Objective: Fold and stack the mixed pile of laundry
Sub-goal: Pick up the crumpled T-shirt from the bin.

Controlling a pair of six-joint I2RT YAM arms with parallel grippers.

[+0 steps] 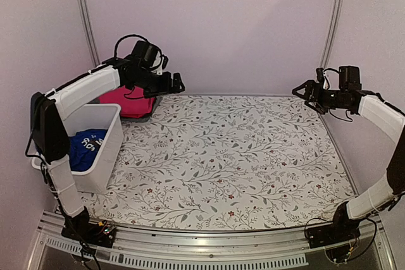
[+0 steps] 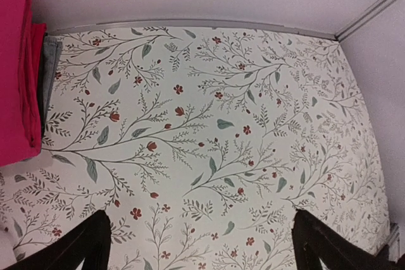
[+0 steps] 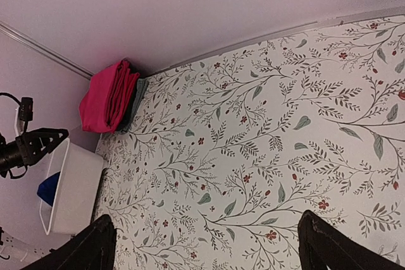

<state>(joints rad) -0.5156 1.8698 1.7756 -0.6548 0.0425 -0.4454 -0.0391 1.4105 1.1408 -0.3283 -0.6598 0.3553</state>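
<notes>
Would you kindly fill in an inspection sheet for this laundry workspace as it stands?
Surface: floral cover, lying flat.
Job's things: folded pink-red garment atop darker folded layers at the far-left corner; blue garment with white print unfolded inside the white basket.
Clutter: nothing seen.
End effectors: left end effector open, empty, raised near the stack; right end effector open, empty, raised at the far right.
Cables: black cables looped at the left wrist; more at the right wrist and both bases.
Surroundings: pale walls, metal frame posts.
</notes>
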